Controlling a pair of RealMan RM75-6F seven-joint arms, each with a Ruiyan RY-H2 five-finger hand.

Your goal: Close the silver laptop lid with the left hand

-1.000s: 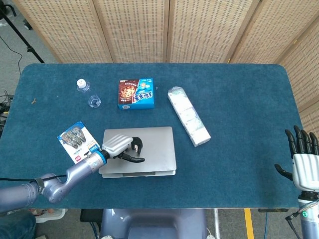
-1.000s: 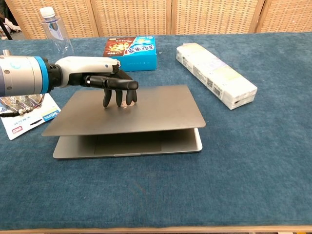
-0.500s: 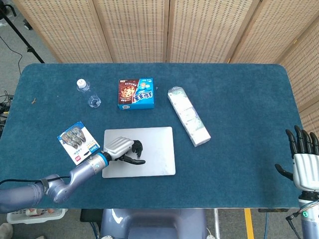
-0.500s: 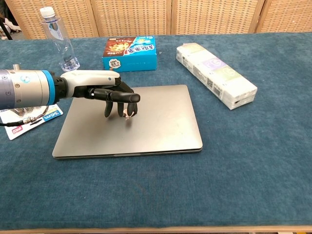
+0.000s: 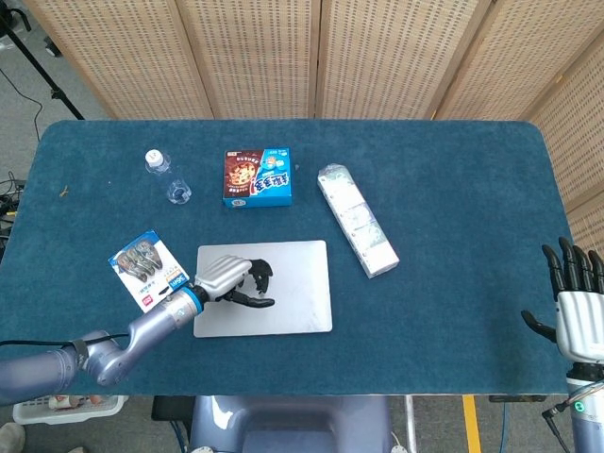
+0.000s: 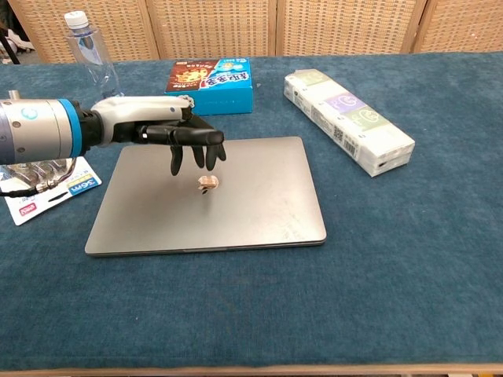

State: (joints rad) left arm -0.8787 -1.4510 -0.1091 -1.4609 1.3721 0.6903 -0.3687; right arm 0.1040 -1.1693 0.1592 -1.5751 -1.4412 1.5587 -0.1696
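While the left hand point(image 6: 169, 135) hovers just above it with fingers drooping apart, grasping nothing, the silver laptop point(image 6: 236, 196) lies shut and flat at the table's point(image 5: 453, 208) six o'clock. Bare cloth spreads from its three o'clock edge to the right hand point(image 5: 576, 302), fingers splayed, empty.

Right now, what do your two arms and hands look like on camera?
The left hand has a white back shell and black fingers, on a silver-grey forearm with a blue ring at the wrist. The right hand has the same white shell and black fingers on a silver wrist; its arm is out of frame.
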